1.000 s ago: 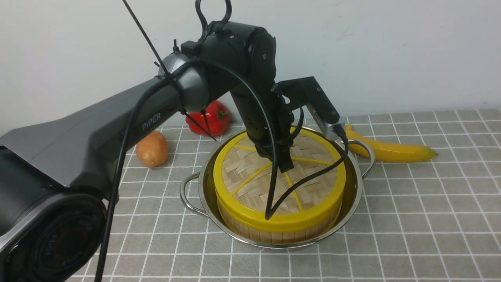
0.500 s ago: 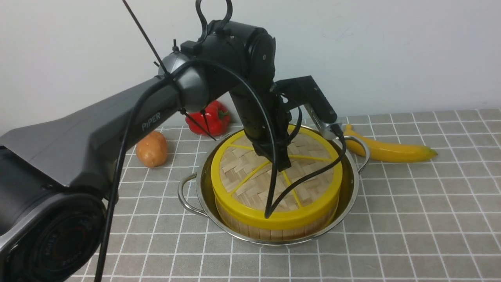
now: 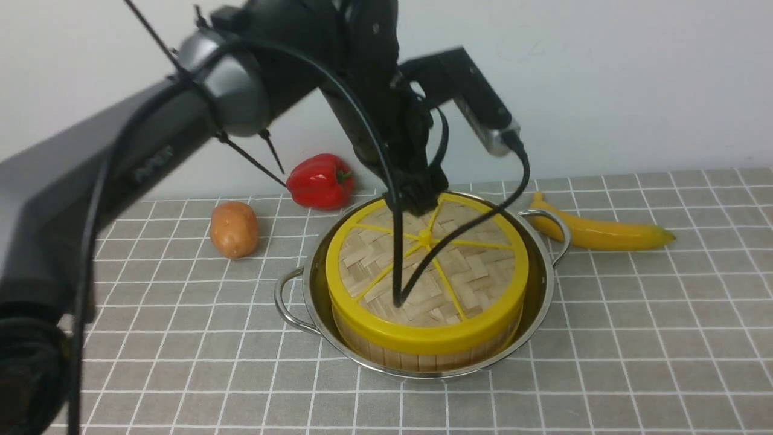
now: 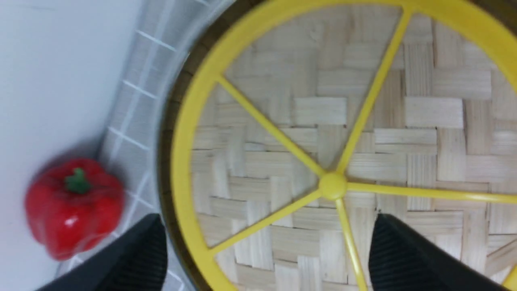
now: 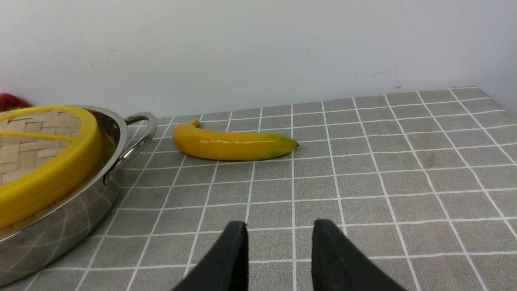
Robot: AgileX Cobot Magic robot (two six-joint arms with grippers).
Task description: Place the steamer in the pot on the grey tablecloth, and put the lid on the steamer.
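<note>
The steamer (image 3: 386,356) sits inside the pot (image 3: 540,302) on the grey tablecloth (image 3: 634,314). The lid (image 3: 477,272) lies flat on the steamer, its yellow rim covering the steamer's top. My left gripper (image 3: 423,196) hangs just above the far part of the lid, apart from it. In the left wrist view the left gripper (image 4: 266,218) stands wide open over the lid (image 4: 424,113), near the central knob (image 4: 332,185). My right gripper (image 5: 280,223) is open and empty, well above the cloth to the right of the pot (image 5: 60,230).
A banana (image 3: 604,232) lies on the cloth just behind and to the right of the pot. A red pepper (image 3: 319,181) stands at the back by the wall, with a potato (image 3: 234,229) to its left. The left arm's cables hang across the lid.
My left gripper has opened, let go of the lid and risen off it. The lid stays on the steamer, and pot and steamer have shifted slightly left.
</note>
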